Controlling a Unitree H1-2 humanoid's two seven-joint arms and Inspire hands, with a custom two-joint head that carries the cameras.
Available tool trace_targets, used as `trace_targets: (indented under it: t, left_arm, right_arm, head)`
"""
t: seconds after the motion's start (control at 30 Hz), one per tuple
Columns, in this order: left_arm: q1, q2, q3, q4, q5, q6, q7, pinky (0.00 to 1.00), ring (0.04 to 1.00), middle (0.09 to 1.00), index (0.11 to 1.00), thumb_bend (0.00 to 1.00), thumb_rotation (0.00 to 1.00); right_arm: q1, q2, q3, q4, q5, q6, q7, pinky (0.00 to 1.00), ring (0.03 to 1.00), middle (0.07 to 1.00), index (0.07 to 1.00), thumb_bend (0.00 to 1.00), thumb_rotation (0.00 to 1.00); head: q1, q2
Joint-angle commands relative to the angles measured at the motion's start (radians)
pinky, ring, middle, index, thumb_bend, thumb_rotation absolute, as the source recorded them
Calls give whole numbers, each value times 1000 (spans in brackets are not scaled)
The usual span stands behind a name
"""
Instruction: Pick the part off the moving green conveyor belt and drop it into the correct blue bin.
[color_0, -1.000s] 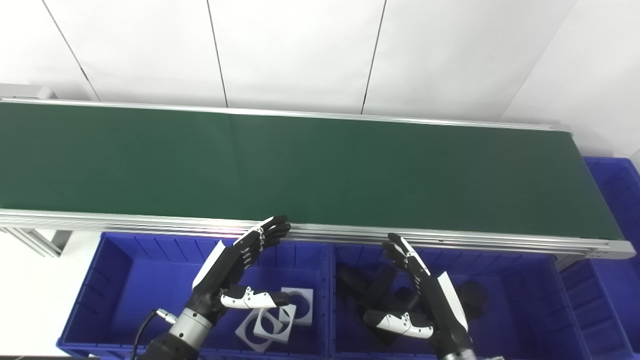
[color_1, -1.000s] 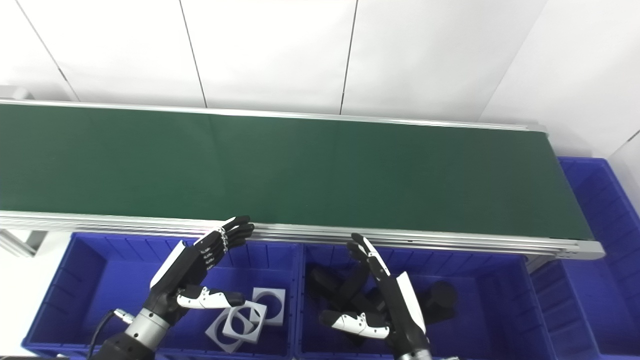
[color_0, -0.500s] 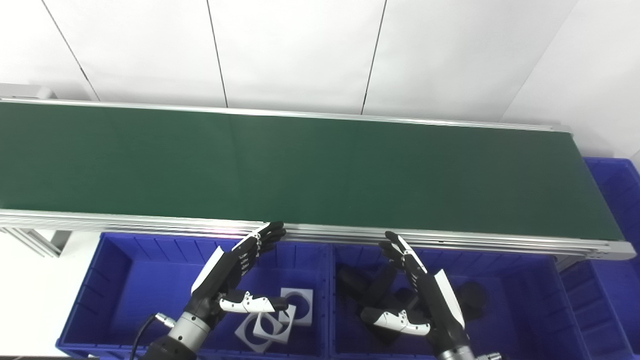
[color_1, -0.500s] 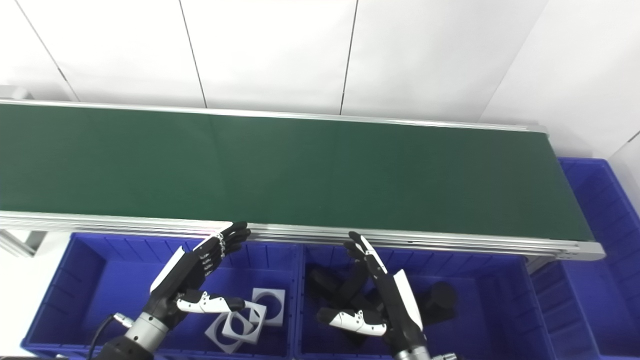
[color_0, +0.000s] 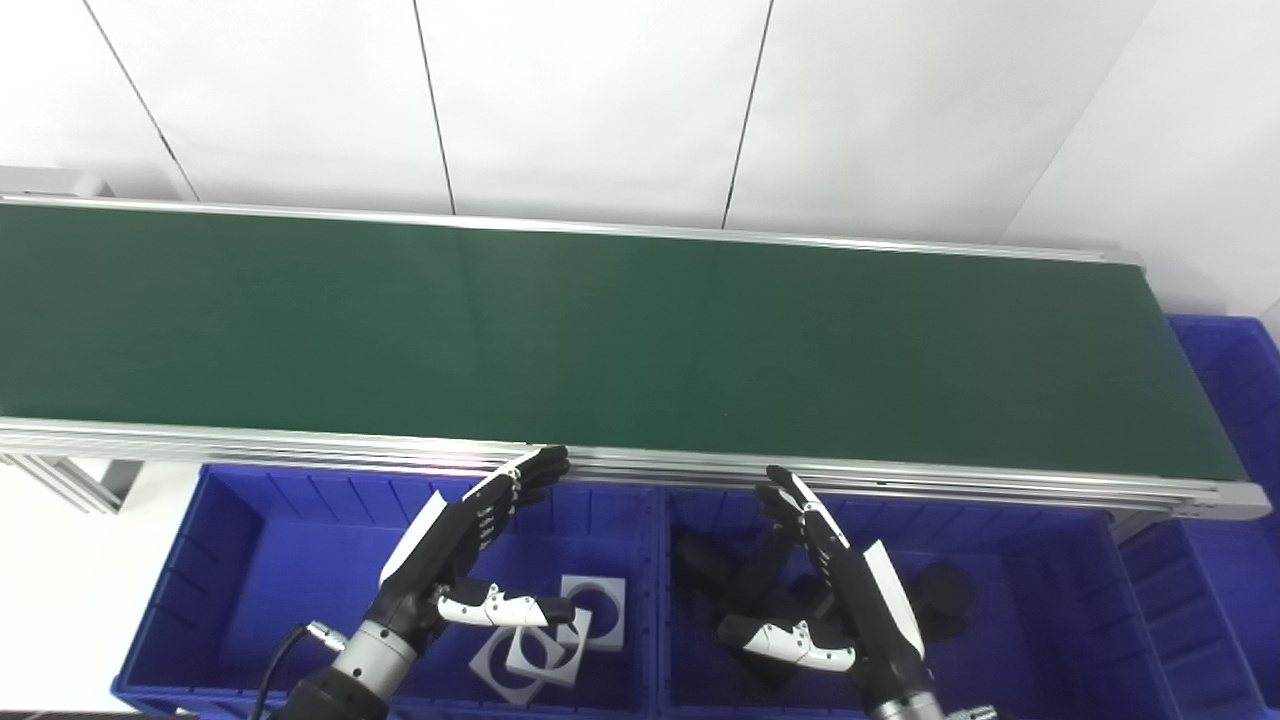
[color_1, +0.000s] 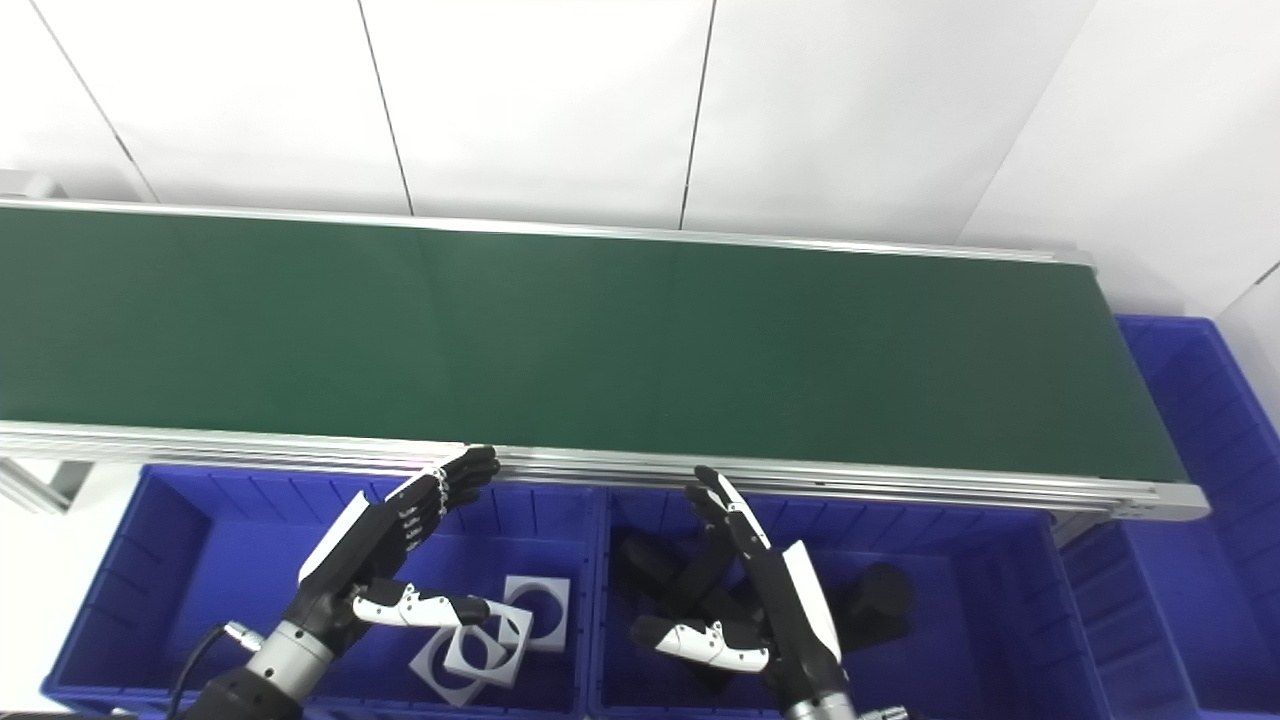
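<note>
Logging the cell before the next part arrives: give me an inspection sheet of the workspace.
Surface: green conveyor belt, no part on it.
Job's things: left blue bin holds white square plates; middle blue bin holds black parts; a third blue bin past the belt's right end.
Clutter: nothing seen.
Hands: left hand and right hand open, empty, over the bins.
Cables: black cable at the left wrist.
Surroundings: white panelled wall.

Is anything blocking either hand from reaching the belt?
Nothing visible. The left hand and right hand hover open above the blue bins, short of the bare green belt; no part shows on it.
</note>
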Motion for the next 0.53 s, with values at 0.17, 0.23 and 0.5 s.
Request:
trace_targets:
  t: [0.17, 0.23, 0.5]
  left_arm:
    - [-20, 1, 2, -10, -17, -35, -2, 913, 911, 886, 869, 907, 242]
    - [-21, 2, 1, -10, -18, -35, -4, 915, 911, 885, 871, 904, 238]
    - [-20, 0, 2, -7, -19, -42, -2, 909, 909, 886, 871, 908, 242]
  right_arm:
    - [-9, 6, -1, -18, -8, -8, -12, 811, 863, 875, 938, 1000, 495]
    - [-10, 5, -2, -14, -6, -12, -11, 810, 866, 879, 941, 999, 499]
    - [-8, 8, -2, -18, -14, -11, -17, 829, 863, 871, 936, 996, 500]
  head:
    - [1, 2]
    - [2, 2]
    - [1, 1]
